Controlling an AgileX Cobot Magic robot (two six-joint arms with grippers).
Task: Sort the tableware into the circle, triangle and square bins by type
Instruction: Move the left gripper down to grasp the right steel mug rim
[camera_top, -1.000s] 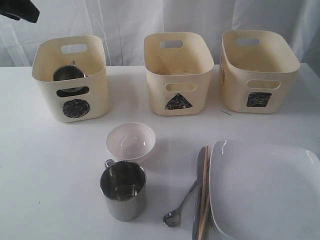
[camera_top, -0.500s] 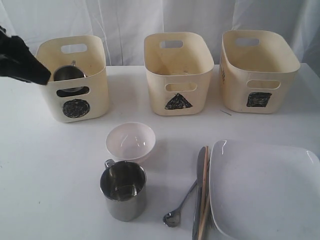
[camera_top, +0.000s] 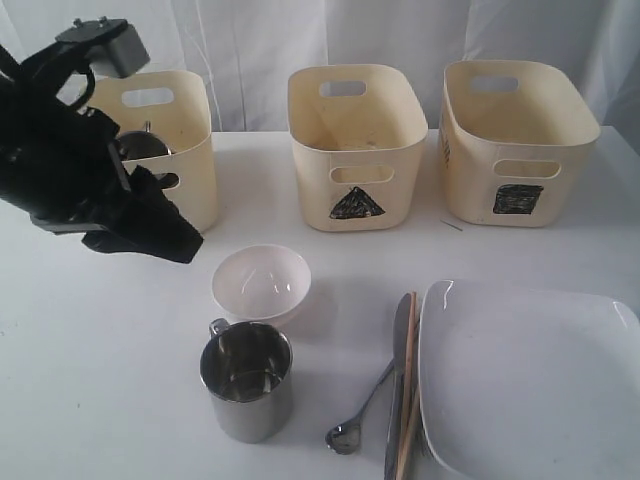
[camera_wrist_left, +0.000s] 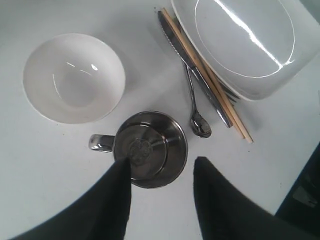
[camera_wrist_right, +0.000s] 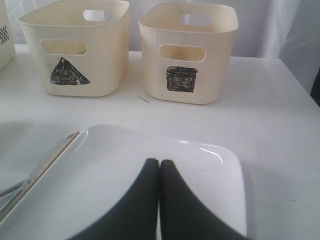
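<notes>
Our left hand hangs half open and empty with the steel mug just below it, so we should lower straight, straddle its wall clear of the handle, then close.

On my feed the triangle bin is cream with a black scribbled triangle on its front. The square bin to its right is the same cream with a black scribbled square. The third bin to its left is cream too, its mark hidden behind my black left arm. In front of the triangle bin, on the white bench, I see a white small bowl, a shiny silver mug, a silver spoon and knife, pale wooden chopsticks and a glossy white plate. The left tool and right tool are black.
</notes>
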